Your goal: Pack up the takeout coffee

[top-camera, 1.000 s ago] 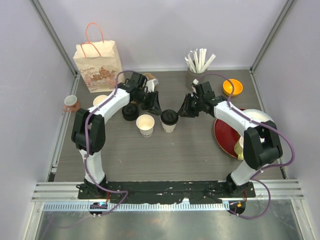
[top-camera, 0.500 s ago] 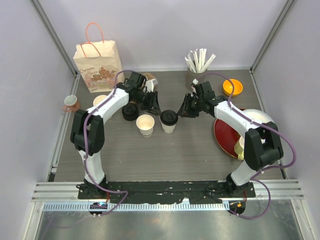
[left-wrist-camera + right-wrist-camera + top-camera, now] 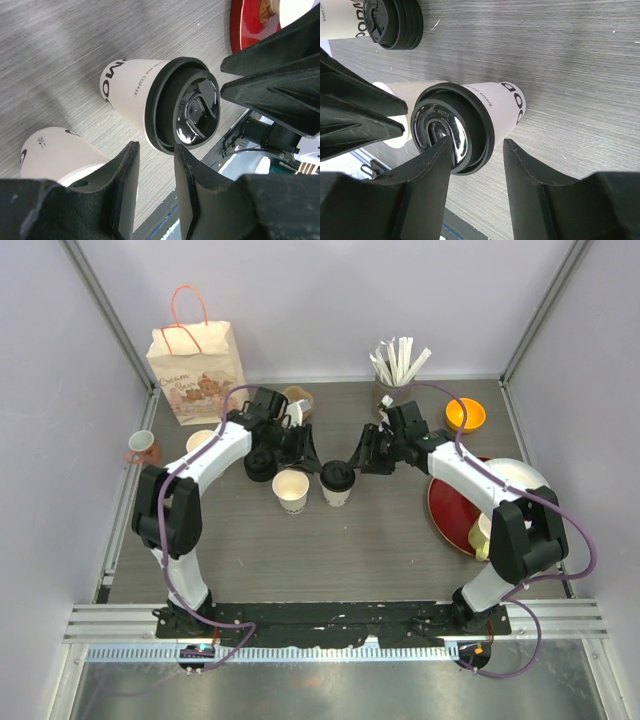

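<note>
The takeout coffee (image 3: pixel 338 481) is a cream paper cup with a black lid, standing upright mid-table. My left gripper (image 3: pixel 309 454) hovers just left of and behind its lid, and my right gripper (image 3: pixel 354 461) just right of it. In the left wrist view the lidded cup (image 3: pixel 145 95) lies just past the left gripper (image 3: pixel 156 149), which is open with only table between its fingers. In the right wrist view the right gripper (image 3: pixel 479 142) is open over the cup (image 3: pixel 485 112). One of its fingers (image 3: pixel 437 160) overlaps the lid top.
An open cream cup (image 3: pixel 290 490) stands beside the coffee. A stack of black lids (image 3: pixel 262 464) and nested cups (image 3: pixel 200 440) lie to the left. At the back left are a paper bag (image 3: pixel 195 360) and pink mug (image 3: pixel 142 447). Straw holder (image 3: pixel 392 375), orange bowl (image 3: pixel 465 416) and red plate (image 3: pixel 452 508) are at the right.
The right jaws have spread wider around the lid. The left jaws opened a little and the left arm shifted slightly left. The lidded cup has not moved.
</note>
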Available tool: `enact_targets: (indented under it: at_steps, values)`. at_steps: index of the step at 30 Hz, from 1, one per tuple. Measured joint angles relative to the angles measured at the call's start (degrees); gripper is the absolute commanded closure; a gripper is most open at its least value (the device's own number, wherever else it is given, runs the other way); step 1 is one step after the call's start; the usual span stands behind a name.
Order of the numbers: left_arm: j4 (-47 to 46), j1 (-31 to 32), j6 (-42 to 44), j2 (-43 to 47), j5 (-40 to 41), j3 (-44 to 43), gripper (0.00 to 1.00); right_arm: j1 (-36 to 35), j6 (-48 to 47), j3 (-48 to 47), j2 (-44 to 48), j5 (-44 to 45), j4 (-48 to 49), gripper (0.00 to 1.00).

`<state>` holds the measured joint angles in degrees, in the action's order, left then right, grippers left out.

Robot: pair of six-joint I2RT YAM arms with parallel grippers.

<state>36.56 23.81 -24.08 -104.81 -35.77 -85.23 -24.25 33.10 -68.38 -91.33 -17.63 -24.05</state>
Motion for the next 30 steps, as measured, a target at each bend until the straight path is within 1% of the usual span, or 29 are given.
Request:
enact_targets:
  at_steps: [6,12,24,28,30]
  values:
    - [-0.2,0.0,-1.5,0.0,0.0,1.6,0.64,-0.7,0.0,0.0,0.0,0.0,0.2,0.44]
    - [-1.1,0.3,-2.3,-0.3,0.2,1.6,0.64,-1.7,0.0,0.0,-0.1,-0.1,1.2,0.44]
    - [-2.3,0.6,-4.3,-1.8,0.3,2.3,0.70,-2.3,-0.1,0.0,-1.3,0.2,1.7,0.46]
    - [-2.7,0.6,-5.3,-2.1,-0.5,2.3,0.80,-2.5,-0.2,0.0,-1.4,0.9,1.7,0.48]
    - [-2.9,0.6,-5.6,-2.2,-1.0,2.3,0.83,-2.7,-0.3,0.0,-1.5,1.4,1.7,0.48]
